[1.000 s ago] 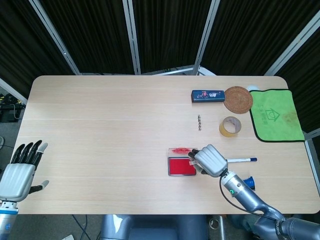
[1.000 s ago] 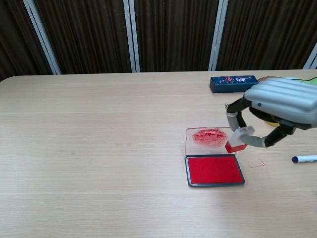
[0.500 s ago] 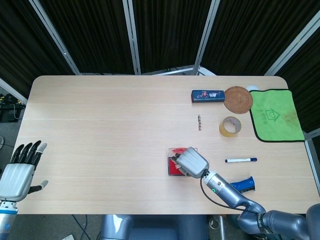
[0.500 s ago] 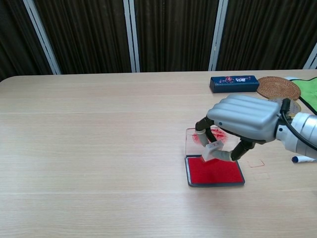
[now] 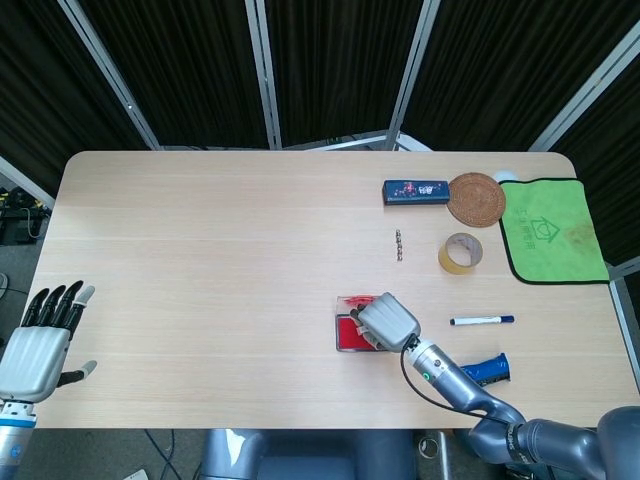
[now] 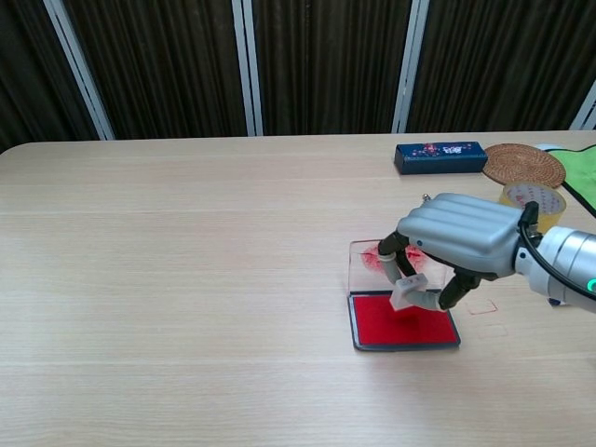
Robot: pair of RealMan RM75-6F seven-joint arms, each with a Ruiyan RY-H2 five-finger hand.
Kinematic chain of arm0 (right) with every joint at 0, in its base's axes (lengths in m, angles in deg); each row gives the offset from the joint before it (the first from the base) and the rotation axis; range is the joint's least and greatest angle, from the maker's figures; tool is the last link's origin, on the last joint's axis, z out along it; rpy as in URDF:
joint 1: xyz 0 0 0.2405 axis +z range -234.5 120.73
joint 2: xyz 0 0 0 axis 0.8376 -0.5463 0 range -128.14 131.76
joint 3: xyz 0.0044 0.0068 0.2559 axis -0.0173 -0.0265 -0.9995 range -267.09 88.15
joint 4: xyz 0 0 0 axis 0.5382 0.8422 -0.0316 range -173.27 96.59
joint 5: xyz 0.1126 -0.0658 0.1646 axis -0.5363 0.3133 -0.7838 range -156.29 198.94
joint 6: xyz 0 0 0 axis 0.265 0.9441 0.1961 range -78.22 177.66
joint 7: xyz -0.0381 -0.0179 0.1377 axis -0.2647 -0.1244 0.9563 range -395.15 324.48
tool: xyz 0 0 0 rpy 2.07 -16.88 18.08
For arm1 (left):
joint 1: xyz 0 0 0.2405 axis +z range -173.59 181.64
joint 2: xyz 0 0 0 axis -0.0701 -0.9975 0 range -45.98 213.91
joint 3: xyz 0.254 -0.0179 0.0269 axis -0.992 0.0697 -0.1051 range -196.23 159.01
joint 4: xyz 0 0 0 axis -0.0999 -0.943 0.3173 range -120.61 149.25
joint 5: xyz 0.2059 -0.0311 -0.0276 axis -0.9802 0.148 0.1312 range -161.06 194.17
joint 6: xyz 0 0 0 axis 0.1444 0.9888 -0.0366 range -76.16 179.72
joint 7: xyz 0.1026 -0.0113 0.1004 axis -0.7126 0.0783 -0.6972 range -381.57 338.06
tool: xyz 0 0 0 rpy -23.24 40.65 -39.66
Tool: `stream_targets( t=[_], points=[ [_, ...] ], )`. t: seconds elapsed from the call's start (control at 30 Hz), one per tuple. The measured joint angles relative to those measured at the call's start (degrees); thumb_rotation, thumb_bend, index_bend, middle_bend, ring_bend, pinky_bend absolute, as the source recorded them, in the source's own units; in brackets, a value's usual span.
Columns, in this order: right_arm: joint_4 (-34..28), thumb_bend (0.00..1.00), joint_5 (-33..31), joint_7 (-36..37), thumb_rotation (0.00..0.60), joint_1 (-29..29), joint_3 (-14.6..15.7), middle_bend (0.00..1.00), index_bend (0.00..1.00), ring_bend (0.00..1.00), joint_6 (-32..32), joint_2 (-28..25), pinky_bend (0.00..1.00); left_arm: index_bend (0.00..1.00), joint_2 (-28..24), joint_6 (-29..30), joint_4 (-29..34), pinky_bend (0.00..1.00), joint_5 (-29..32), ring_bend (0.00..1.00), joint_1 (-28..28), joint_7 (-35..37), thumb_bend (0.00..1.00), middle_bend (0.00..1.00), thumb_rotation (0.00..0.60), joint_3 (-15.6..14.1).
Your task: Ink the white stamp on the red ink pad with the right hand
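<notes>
Within the last second the right hand (image 6: pixel 458 244) has swung in from the three o'clock side of the flat red rectangular ink pad (image 6: pixel 403 321) and dropped, so the small white block stamp (image 6: pixel 405 291) pinched between thumb and fingertips now appears to touch the red surface near the pad's centre, tilted slightly. The inking step looks to be under way, with only a firm press and lift left. The left hand (image 5: pixel 40 345) hangs spread and empty off the table's eight o'clock corner, unchanged.
</notes>
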Motion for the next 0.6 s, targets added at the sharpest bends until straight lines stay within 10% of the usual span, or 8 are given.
stream_targets(
  t=[0.6],
  points=[
    [3.32, 0.4, -0.91, -0.04, 0.6, 0.05, 1.26, 0.57, 0.56, 0.83, -0.3, 1.73, 1.0, 0.0, -0.06, -0.01, 0.09, 0.0, 0.2, 0.0, -0.11, 0.13, 0.0, 0.0, 0.6, -0.08]
  ],
)
